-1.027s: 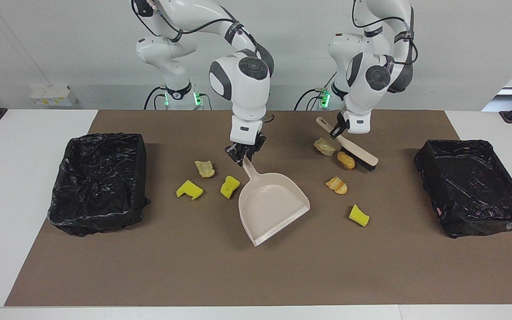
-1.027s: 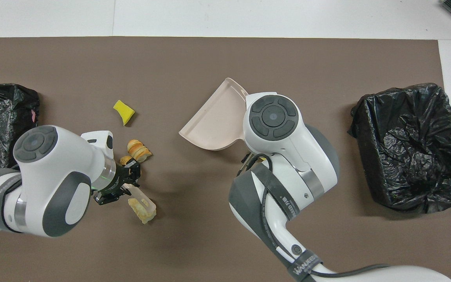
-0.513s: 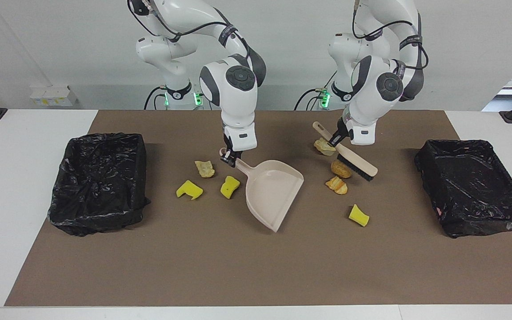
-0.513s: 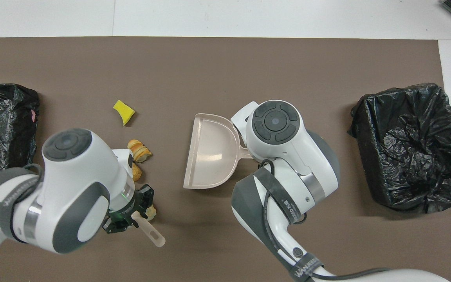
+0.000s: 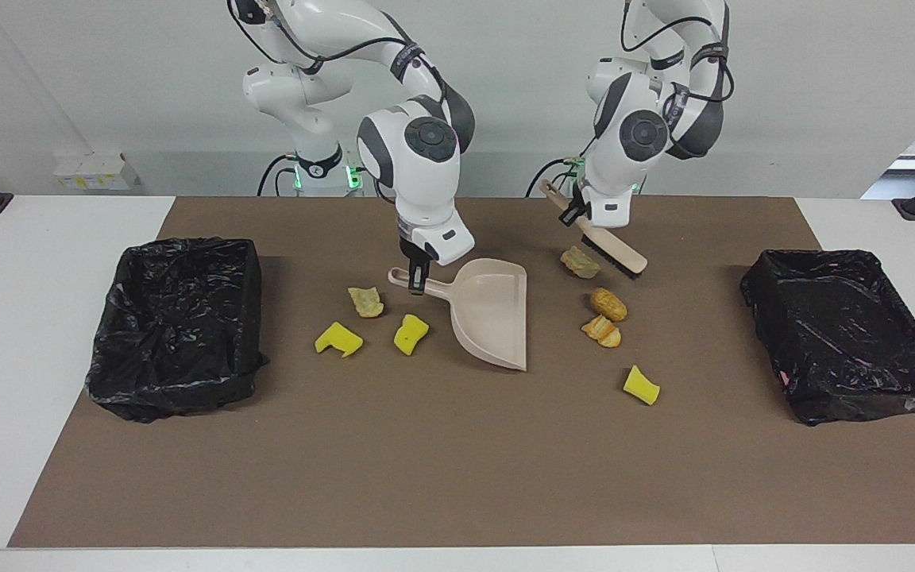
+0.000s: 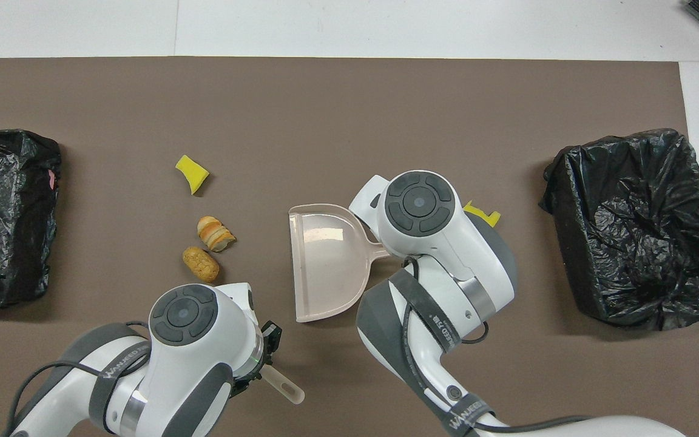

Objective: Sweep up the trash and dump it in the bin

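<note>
Roughly, w/ the clock read on the facing view and 12 toward the robots: the right gripper [image 5: 418, 283] was clamped on the handle of the beige dustpan [image 5: 492, 319] near mid-mat, fingers together around the handle's neck. The pan's open mouth pointed to 3 o'clock, and its handle to 9. The left gripper [image 5: 573, 213] was clamped on the handle of the brush [image 5: 605, 248], held up and tilted, bristle end low toward 4 o'clock and handle tip high toward 10. The brush head hung just over the pale lump [image 5: 581, 262]; whether bristles touched it, can't tell. The trash lay in two groups on the brown mat [image 5: 426, 461]. At 3 o'clock of the pan were four pcs: the pale lump, then an orange lump [image 5: 608, 304] at its 5 o'clock. A sliced bread lump [image 5: 602, 331] sat just beside that at 6, and a yellow sponge chunk [image 5: 641, 385] lay apart at 5. At 9 o'clock of the pan were three pcs: a tan lump [image 5: 365, 302], a second yellow chunk [image 5: 411, 334] near the pan's wall, and a third yellow chunk [image 5: 338, 339] further toward 9. No scrap was in the pan. Two black-lined bins sat at the mat's ends, one at 9 o'clock [image 5: 175, 326] and one at 3 [image 5: 847, 334], both well apart from the scraps.
</note>
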Action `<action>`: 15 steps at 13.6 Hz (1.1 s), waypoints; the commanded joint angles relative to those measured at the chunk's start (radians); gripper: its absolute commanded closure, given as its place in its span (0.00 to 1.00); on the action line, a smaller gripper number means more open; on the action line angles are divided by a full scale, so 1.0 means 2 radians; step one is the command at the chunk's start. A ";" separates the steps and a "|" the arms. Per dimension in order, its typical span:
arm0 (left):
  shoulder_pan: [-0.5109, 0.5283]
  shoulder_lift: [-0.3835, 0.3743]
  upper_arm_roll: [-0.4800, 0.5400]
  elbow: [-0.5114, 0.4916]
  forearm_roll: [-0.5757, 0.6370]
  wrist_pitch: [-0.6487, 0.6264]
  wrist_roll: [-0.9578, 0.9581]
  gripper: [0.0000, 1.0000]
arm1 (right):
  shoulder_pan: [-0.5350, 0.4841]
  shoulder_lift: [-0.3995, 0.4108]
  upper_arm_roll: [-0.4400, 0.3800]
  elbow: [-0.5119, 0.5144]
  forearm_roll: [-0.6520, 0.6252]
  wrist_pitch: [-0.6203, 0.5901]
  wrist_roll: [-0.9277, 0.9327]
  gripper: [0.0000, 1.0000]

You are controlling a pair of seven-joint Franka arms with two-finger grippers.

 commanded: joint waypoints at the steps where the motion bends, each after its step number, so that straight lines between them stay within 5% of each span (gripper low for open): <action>1: 0.039 0.029 0.013 0.026 -0.007 0.017 0.047 1.00 | -0.005 -0.011 0.003 -0.013 -0.003 0.013 -0.024 1.00; 4: 0.078 0.082 0.012 0.104 0.001 0.011 0.112 1.00 | -0.009 -0.006 0.003 -0.013 -0.003 0.029 -0.034 1.00; 13: 0.072 0.062 0.011 0.078 0.046 -0.019 0.526 1.00 | -0.011 -0.001 0.001 -0.010 -0.004 0.032 -0.019 1.00; 15: 0.053 0.053 0.008 0.069 0.046 -0.028 0.550 1.00 | -0.011 -0.001 0.001 -0.010 -0.004 0.032 -0.012 1.00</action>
